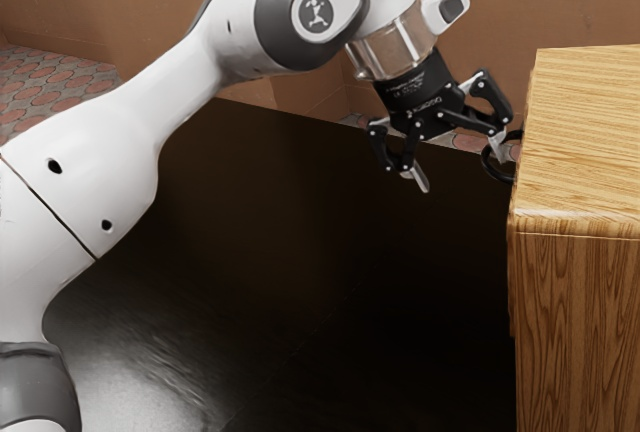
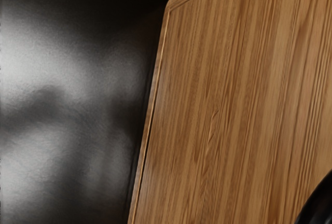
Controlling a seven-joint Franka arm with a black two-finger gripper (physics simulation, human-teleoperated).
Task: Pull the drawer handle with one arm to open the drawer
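Oak-grained wood makes up the cabinet (image 1: 580,162) at the exterior view's right, standing on a dark glossy tabletop (image 1: 300,282); the arm (image 1: 150,152) reaches across to the cabinet's near face. The gripper (image 1: 458,172) is released, fingers spread wide and holding nothing. One finger sits against a small dark loop at that face, which I take for the drawer handle (image 1: 490,167); the other finger hangs well out from the cabinet. I see no drawer front standing proud of the cabinet, so I judge the pull not yet begun. What is left is to keep the finger hooked in the handle and draw it away from the cabinet.

For room, the tabletop on the arm's side of the cabinet lies open, so a straight pull has space; the cabinet's top edge sits just above the finger at the handle, and I would mind clipping it.

From the wrist, a striped wood panel (image 2: 238,110) with a thin bevelled border stands close before the hand; I cannot tell whether it is the drawer front or the cabinet's side. Beside it the tabletop (image 2: 62,105) shines; a dark blur (image 2: 317,206) crowds the panel's lower corner, unidentifiable.
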